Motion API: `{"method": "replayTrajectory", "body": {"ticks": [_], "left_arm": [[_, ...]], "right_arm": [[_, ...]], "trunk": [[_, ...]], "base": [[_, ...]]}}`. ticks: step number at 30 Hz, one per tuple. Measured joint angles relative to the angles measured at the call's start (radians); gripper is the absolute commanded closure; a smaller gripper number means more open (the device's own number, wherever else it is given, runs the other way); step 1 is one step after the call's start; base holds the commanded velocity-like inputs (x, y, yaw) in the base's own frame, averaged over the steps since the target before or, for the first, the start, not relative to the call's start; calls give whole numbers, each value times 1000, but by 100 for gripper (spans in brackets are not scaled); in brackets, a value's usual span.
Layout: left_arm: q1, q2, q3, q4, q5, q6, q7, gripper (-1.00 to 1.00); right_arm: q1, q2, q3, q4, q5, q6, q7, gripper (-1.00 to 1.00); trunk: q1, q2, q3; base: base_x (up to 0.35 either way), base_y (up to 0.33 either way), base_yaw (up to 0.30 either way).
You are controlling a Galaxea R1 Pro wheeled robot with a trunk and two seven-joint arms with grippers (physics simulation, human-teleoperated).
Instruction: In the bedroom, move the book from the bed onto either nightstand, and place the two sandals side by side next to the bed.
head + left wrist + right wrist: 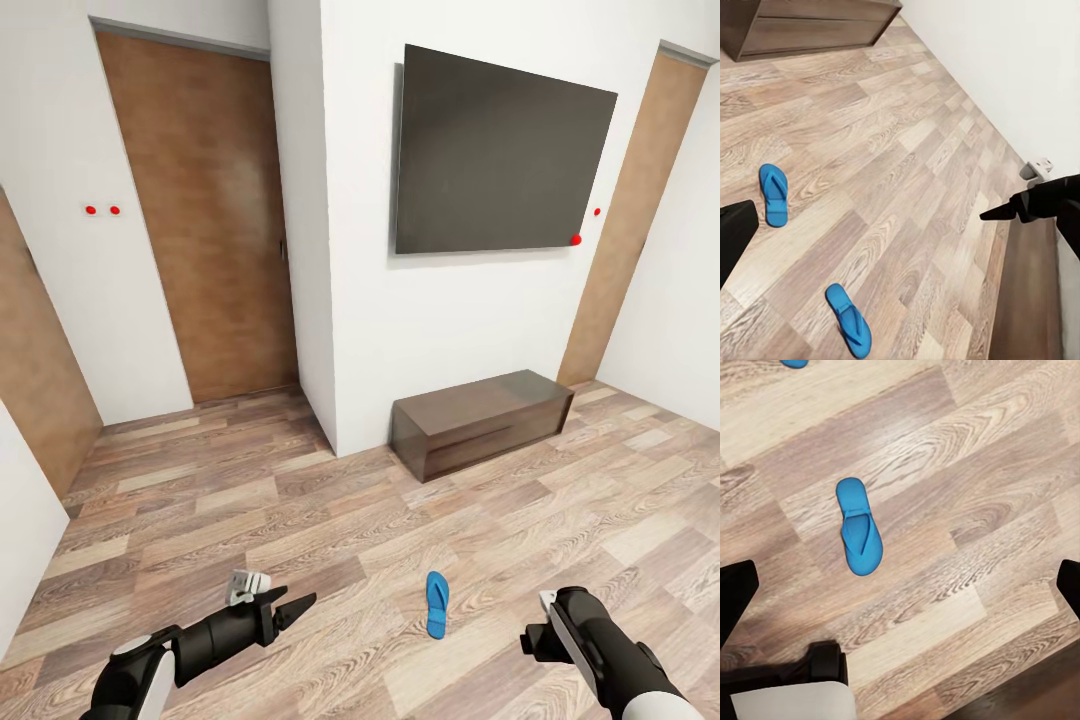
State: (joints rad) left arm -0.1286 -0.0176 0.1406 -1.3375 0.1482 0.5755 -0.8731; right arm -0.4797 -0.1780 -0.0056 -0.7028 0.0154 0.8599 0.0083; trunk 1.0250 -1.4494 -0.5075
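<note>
One bright blue sandal [436,603] lies flat on the plank floor between my two arms. The left wrist view shows both sandals apart from each other, one farther out [774,193] and one closer [849,319]. A sandal [858,529] lies directly below my right gripper [900,581], and the tip of the other sandal [793,363] shows at the frame's edge. My left gripper [295,607] hovers high over the floor, pointing toward the sandal, open and empty. My right gripper [538,630] is open and empty too. The book, the bed and the nightstands are out of view.
A long low dark-wood bench [482,420] stands against the wall under a wall-mounted black screen [495,155]. Brown doors [205,230] are at the left and far right. A dark wood strip [1035,300] borders the floor close to my right gripper [990,214].
</note>
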Motion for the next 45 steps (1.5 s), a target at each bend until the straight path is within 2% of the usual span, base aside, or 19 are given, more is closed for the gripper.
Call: {"method": "replayTrajectory", "body": {"ticks": [10,18,45], "left_arm": [[0,0,0,14,0,0,11,-100],[0,-1,0,29,-1,0,48,-100],[0,-1,0,29,-1,0,52,-100]], "right_arm": [[0,0,0,0,0,-1,-1,-100],[0,0,0,0,0,-1,-1,-100],[0,-4,-3,-2,-6,-1,0,-100]], "trunk": [[0,0,0],[31,-56,-25],[134,-245,-110]], "base": [[0,0,0],[0,0,0],[0,0,0]]}}
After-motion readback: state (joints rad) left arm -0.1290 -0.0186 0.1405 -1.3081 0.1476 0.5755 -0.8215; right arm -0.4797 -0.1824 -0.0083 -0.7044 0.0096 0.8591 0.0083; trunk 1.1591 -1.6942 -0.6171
